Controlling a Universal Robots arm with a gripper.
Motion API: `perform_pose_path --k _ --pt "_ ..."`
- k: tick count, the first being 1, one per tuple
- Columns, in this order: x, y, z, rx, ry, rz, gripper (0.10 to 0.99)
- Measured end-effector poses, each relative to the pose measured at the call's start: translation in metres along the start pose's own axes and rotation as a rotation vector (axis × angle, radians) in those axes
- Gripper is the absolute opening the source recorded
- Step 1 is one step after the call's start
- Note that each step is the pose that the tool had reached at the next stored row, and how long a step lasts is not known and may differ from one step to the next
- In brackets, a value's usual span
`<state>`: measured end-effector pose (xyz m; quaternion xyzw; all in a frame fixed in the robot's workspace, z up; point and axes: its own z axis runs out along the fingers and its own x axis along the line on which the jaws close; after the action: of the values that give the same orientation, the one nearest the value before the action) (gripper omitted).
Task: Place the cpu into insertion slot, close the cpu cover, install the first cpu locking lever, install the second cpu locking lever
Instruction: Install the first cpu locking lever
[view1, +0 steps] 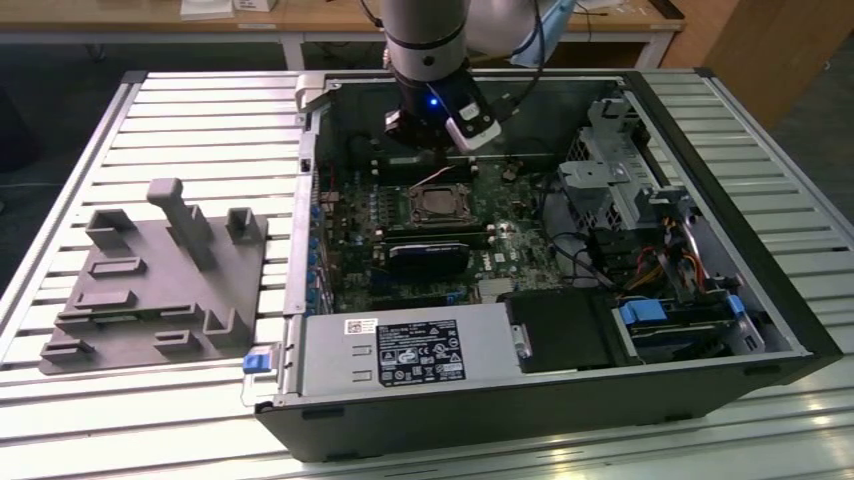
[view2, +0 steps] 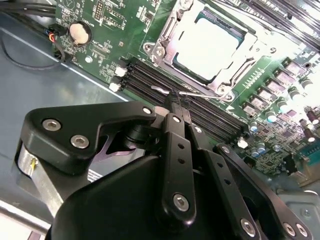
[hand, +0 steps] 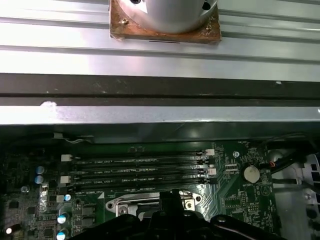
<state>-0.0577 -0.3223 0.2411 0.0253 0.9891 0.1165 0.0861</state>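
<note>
The cpu lies flat in the insertion slot on the green board, its pale metal top showing through the window of the cpu cover, which is down over it. A thin silver locking lever runs along the socket's edge beside the black memory slots. My gripper has its black fingers shut together on that wire lever. In the exterior view the gripper hangs just behind the socket. In the first wrist view the socket's rim shows above the gripper's dark body.
Black memory slots and a coin battery lie beside the socket. The case wall, the labelled power-supply box and the drive cage with cables ring the board. A grey fixture sits on the table at the exterior view's left.
</note>
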Motion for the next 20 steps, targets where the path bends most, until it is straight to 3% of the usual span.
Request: perform_pose_path --k 7,13,20 --pt "0.0007 0.0025 0.003 0.003 -0.0002 0.0 0.106" --pt "0.0015 0.0089 0.0069 0.019 -0.0014 0.0 0.106" --pt "0.0008 0.011 0.011 0.03 -0.0131 0.049 0.106"
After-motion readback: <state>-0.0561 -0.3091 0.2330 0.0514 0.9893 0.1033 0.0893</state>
